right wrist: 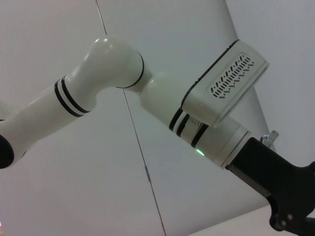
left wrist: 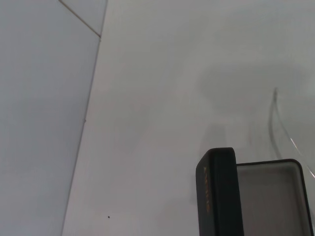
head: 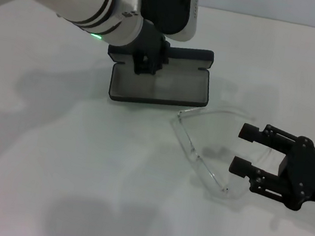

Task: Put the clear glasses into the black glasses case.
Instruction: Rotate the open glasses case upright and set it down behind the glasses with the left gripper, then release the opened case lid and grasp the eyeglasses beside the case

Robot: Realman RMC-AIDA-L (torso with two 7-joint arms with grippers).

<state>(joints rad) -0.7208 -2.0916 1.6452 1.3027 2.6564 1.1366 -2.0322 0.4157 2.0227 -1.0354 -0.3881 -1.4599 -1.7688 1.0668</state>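
The black glasses case [head: 160, 85] lies open at the middle back of the table, grey lining up, its lid [head: 187, 54] standing at the far side. My left gripper [head: 148, 62] hangs over the case's back left part, close to the lid. In the left wrist view the lid edge [left wrist: 216, 196] with orange lettering and the lined tray [left wrist: 270, 201] show. The clear glasses [head: 199, 156] lie on the table just in front and right of the case; a thin part of them [left wrist: 272, 118] appears in the left wrist view. My right gripper [head: 242, 148] sits open just right of the glasses, holding nothing.
The white table [head: 48, 154] stretches bare to the left and front. My left arm [right wrist: 113, 73] fills the right wrist view, in front of a grey wall. A white wall panel [left wrist: 44, 98] borders the table behind the case.
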